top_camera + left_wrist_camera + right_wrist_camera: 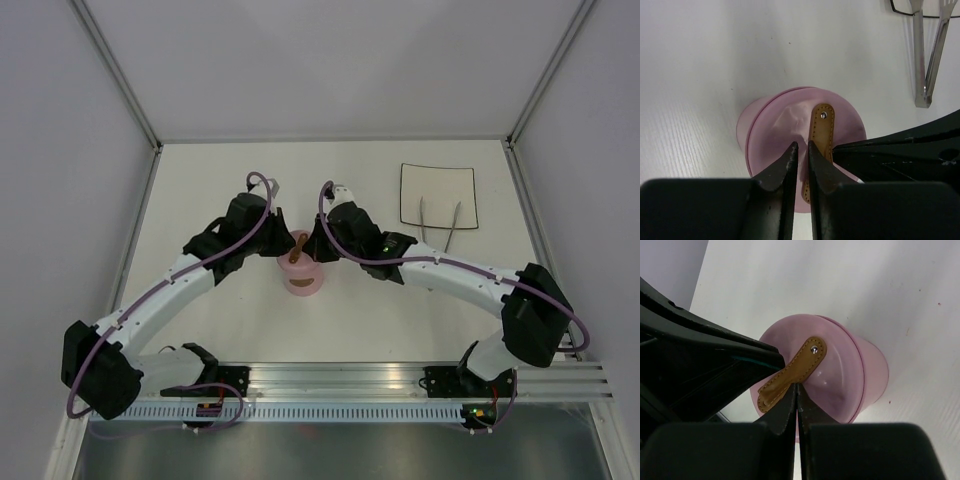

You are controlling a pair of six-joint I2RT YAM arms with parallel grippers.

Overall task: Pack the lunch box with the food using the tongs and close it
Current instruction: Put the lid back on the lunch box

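The lunch box (pixel 302 282) stands directly beneath both arms' tips, with its brown handle (pixel 795 370) lying between them. The right hand (pixel 796 387) is pressed together. The left hand (pixel 802 147) is nearly so, its grip unclear.

No text, label, brand, number or sign can be read in any view. Nothing legible is borne by the lunch box (pixel 744 127), its lid (pixel 785 120), the tongs (pixel 922 95) or the plate (pixel 438 185).

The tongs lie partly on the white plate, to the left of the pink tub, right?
Not quite. The tongs do lie partly on the white plate, but to the right of the pink tub, not the left. The top view shows it.
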